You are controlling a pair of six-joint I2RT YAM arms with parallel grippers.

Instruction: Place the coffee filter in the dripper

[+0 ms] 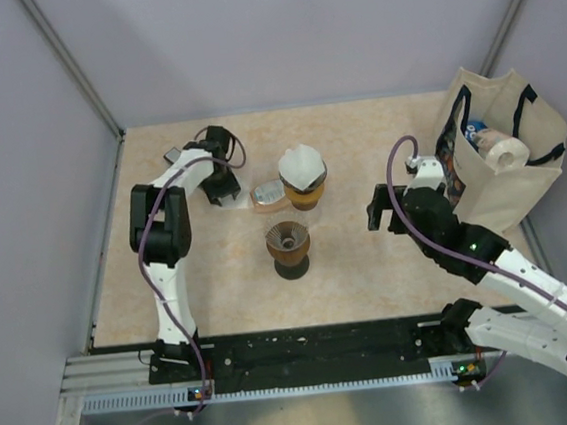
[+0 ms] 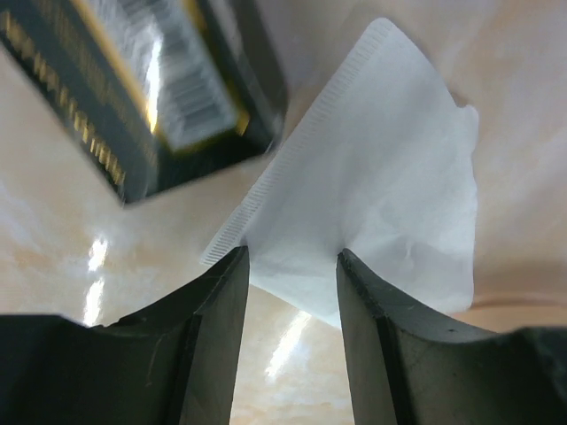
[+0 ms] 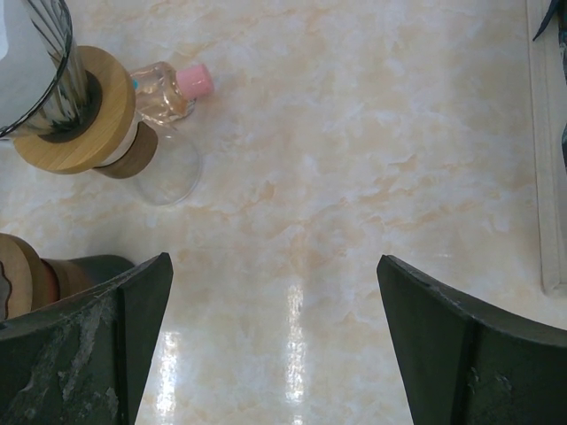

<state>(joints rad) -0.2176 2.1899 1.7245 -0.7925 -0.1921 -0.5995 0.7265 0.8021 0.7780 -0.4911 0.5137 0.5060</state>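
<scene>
Top external: at the middle of the surface (image 1: pixel 356 125), a brown dripper (image 1: pixel 288 240), ridged inside, upright and with nothing in it. Just behind it, a glass dripper (image 1: pixel 303 175) on a wooden collar, already carrying a white paper cone. Between that one and the left arm, a small clear bottle (image 3: pixel 182 84) with a pink cap, lying on its side. Far right, a canvas tote bag (image 1: pixel 522 184), standing open with goods inside.

Left claw (image 1: pixel 225 186) down low left of the middle of the surface, a short way from the brown dripper. From the left wrist: a white coffee filter (image 2: pixel 372 168), flat, with a crimped seam along one edge and its lower edge across the gap between the two dark fingers (image 2: pixel 213 336). Jaws drawn fairly close yet with a gap showing between them. Pinched on the paper or merely framing it, cannot tell. Above left of the filter, a dark box (image 2: pixel 151 80) with gold stripes and a barcode, blurred.

Right claw (image 1: pixel 377 210) right of the two drippers and near the tote bag, spread wide and holding nothing. From the right wrist: bare marbled surface between its fingers (image 3: pixel 97 345), with both drippers at the left edge.
</scene>
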